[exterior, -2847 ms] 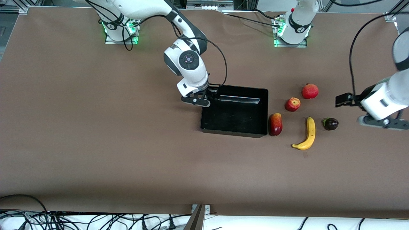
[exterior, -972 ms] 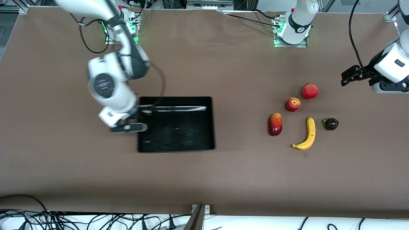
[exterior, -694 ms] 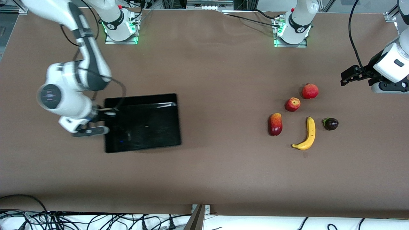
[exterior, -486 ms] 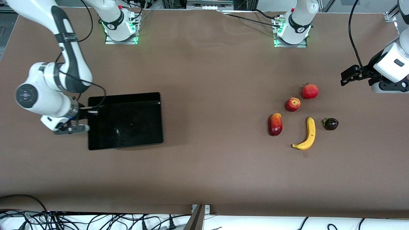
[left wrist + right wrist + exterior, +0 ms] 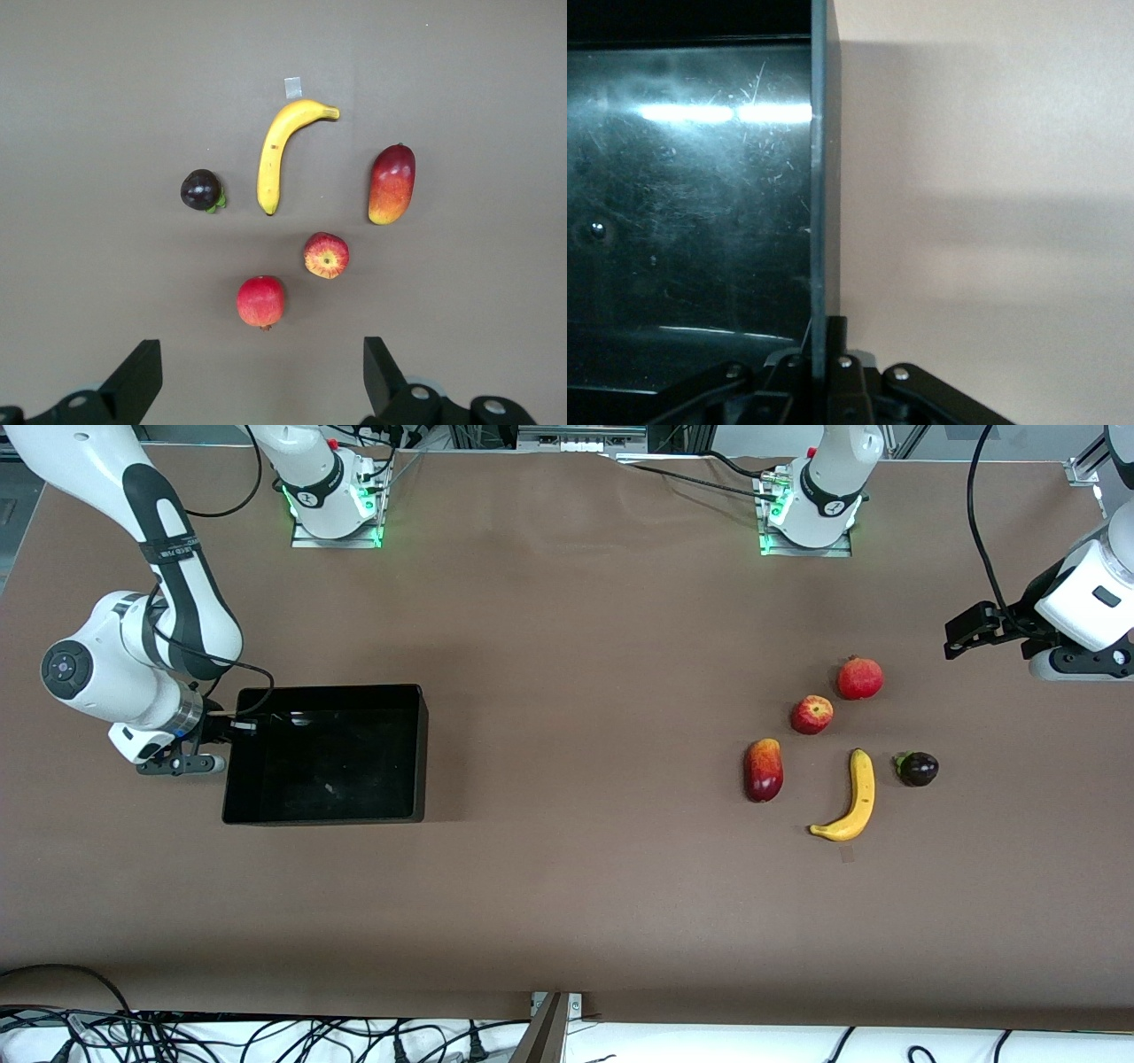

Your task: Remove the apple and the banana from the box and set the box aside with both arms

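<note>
The black box [image 5: 323, 757] sits on the table toward the right arm's end. My right gripper [image 5: 226, 735] is shut on the box's end wall [image 5: 819, 177], and its fingers [image 5: 837, 341] clamp that wall from both sides. The banana [image 5: 850, 797] and the apple [image 5: 812, 714] lie on the table toward the left arm's end. My left gripper [image 5: 961, 633] hangs open and empty in the air beside the fruits. In the left wrist view, its gripper [image 5: 261, 390] is open, with the banana [image 5: 279, 150] and apple [image 5: 326, 255] below.
A red pomegranate [image 5: 859, 678], a red-yellow mango [image 5: 763, 770] and a dark mangosteen [image 5: 917, 768] lie around the banana and apple. They also show in the left wrist view: the pomegranate [image 5: 260, 301], the mango [image 5: 391, 183] and the mangosteen [image 5: 201, 189]. Brown table [image 5: 585, 691] separates box and fruits.
My right gripper has dragged the box across the table toward the right arm's end, away from the fruits. My left gripper rose earlier and has since held still. The fruits have not moved.
</note>
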`<state>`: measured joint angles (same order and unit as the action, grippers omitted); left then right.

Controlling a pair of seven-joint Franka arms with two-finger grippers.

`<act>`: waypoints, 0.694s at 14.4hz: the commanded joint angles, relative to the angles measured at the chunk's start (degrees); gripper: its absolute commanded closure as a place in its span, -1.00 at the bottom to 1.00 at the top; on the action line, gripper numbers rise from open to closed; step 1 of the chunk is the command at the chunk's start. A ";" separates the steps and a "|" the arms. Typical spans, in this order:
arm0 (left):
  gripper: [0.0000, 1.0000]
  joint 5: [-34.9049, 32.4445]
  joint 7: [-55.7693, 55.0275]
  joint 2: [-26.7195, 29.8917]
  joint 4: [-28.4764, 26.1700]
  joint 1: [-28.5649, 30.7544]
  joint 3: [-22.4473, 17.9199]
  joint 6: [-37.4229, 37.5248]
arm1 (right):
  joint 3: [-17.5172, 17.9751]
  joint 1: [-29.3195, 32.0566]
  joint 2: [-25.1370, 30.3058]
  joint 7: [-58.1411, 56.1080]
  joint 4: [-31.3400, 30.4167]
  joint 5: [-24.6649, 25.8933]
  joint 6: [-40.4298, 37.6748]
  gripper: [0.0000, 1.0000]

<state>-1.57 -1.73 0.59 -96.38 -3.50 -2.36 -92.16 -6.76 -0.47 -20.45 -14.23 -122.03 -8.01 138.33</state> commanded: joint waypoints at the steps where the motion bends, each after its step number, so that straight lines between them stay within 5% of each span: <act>1: -1.00 1.48 -0.03 0.64 0.49 -0.19 -0.27 1.19 | 0.69 2.05 2.35 -1.59 -2.60 -1.13 0.80 1.00; 3: -1.00 1.48 -0.03 0.64 0.49 -0.19 -0.27 1.19 | 0.69 2.23 2.26 -2.55 -2.60 -1.13 0.72 1.00; 4: -1.00 1.48 0.06 0.64 0.49 -0.19 -0.27 1.19 | 0.69 2.23 2.26 -2.55 -2.34 -1.04 0.46 0.73; 6: -1.00 1.48 0.06 0.64 0.49 -0.19 -0.27 1.19 | 0.69 2.14 2.70 -2.47 -1.29 -1.04 -0.07 -0.63; 7: -1.00 1.48 0.06 0.64 0.49 -0.19 -0.27 1.19 | 0.78 2.14 3.05 -2.73 -0.32 -0.96 -0.25 -1.00; 10: -1.00 1.48 0.06 0.64 0.49 -0.19 -0.27 1.19 | 1.83 1.70 3.49 -2.03 8.09 -0.87 -9.96 -1.00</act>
<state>-1.57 -1.73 0.59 -96.37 -3.50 -2.36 -92.05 -6.23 0.74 -18.33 -15.72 -119.14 -8.19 135.16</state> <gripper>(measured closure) 0.000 0.427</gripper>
